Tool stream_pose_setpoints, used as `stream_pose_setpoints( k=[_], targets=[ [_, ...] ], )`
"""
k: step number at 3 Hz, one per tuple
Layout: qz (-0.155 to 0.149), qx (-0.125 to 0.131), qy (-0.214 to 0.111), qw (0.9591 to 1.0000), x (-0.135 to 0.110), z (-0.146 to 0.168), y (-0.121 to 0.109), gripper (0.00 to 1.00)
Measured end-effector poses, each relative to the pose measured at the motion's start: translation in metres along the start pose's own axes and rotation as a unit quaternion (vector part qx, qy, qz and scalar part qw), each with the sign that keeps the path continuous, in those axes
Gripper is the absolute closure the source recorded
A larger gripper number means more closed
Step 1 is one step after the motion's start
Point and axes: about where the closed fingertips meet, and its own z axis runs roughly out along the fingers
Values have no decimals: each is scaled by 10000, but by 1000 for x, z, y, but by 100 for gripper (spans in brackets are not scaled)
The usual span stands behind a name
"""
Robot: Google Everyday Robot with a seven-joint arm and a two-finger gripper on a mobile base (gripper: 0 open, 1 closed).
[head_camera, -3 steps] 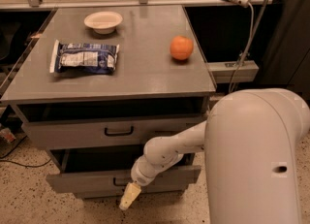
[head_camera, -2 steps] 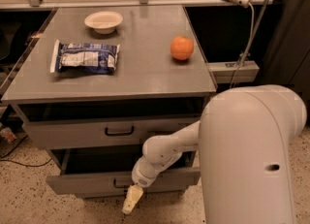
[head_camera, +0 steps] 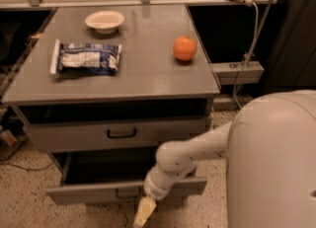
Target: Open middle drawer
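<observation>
The middle drawer (head_camera: pixel 84 192) is a grey flat-fronted drawer with a small black bar handle (head_camera: pixel 127 192). It stands pulled out well beyond the drawer above, and its dark inside shows. My gripper (head_camera: pixel 143 214) has cream tips and hangs just below the drawer's front edge, a little right of the handle and apart from it. My white arm (head_camera: pixel 187 155) reaches down to it from the right, across the drawer front.
The top drawer (head_camera: pixel 74 135) with its black handle stands slightly out under the grey top (head_camera: pixel 143 74). On the top lie a white bowl (head_camera: pixel 104 20), a blue-and-white snack bag (head_camera: pixel 86 58) and an orange (head_camera: pixel 184 48). My white body (head_camera: pixel 276 168) fills the lower right. Speckled floor lies in front.
My gripper has moved outward and a little to the right, below the handle. The middle drawer's front sits slightly further out than before.
</observation>
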Motion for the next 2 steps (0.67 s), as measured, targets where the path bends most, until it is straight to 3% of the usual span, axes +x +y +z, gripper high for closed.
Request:
stream_pose_setpoints(
  k=[1, 2],
  targets=[
    [1, 0, 0, 10000, -1, -2, 0, 0],
    [336, -189, 17, 9993, 30, -28, 45, 0]
  ],
)
